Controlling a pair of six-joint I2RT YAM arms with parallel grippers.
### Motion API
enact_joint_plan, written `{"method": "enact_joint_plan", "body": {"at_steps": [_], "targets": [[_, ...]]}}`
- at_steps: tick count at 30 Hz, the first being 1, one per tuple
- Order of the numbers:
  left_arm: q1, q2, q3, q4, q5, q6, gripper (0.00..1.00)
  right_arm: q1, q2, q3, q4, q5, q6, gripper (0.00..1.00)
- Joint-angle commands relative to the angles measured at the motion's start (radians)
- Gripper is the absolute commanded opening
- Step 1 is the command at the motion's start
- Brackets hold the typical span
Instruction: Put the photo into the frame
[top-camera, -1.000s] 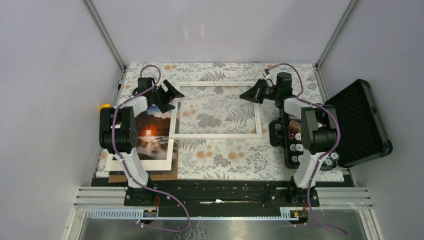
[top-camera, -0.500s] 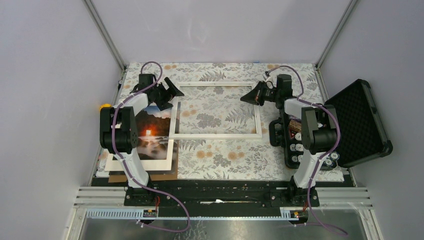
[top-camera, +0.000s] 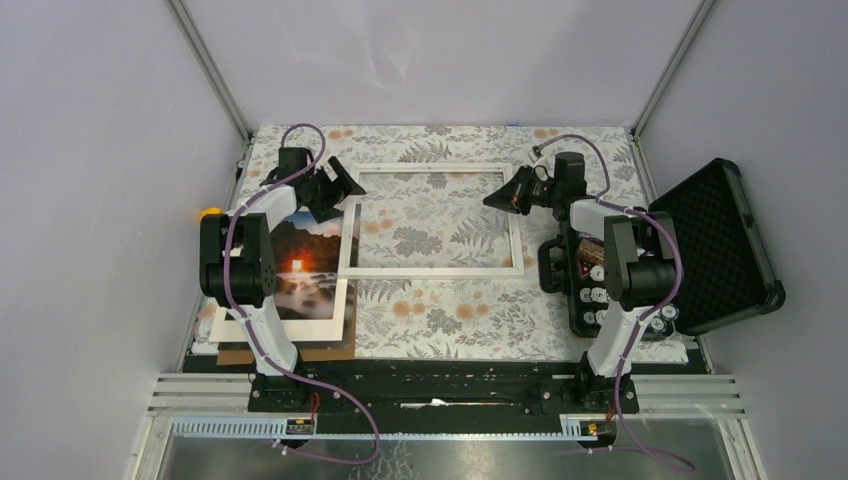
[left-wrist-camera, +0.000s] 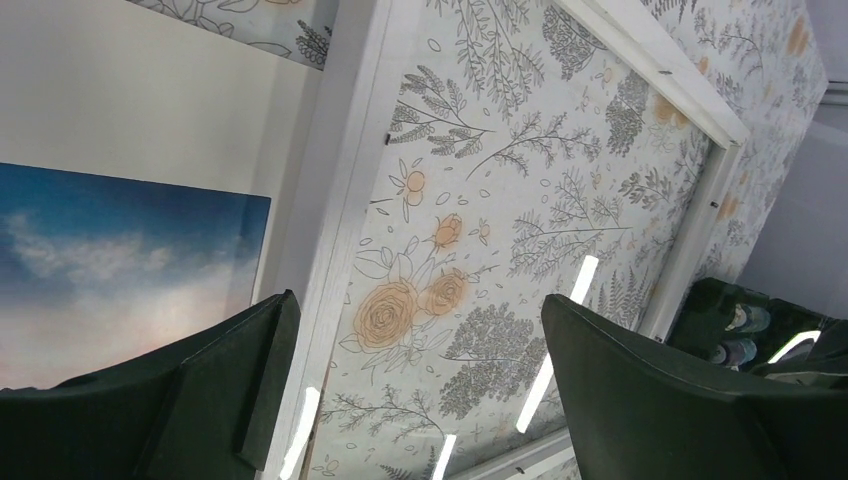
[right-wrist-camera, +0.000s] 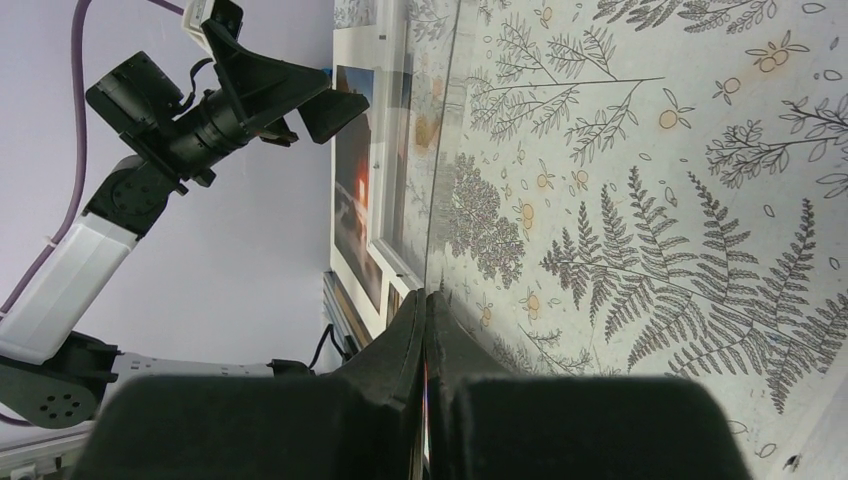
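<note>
An open black case (top-camera: 715, 245), perhaps holding batteries, lies at the floral cloth's (top-camera: 450, 320) right edge.

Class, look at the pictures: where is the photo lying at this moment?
In the top view, the photo lies flat at the left side of the table, against the white mat and just left of the frame.

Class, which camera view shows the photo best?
Top external: most of the photo shows, though the left arm hides a part. Left wrist catches only a sky corner; right wrist a foreshortened sliver.
</note>
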Motion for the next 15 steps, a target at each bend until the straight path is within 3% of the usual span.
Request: {"method": "enact_joint_plan", "body": {"at_steps": [1,15], "targets": [[-0.004,-0.049,0.046,0.015,-0.035,0.033,0.99,-0.016,-0.073,-0.009,0.001,0.021,-0.043,0.00],[0.016,-0.088,0.037,0.025,-0.032,0.040,0.99,-0.031,-0.075,-0.018,-0.030,0.031,-0.069,0.00]]}}
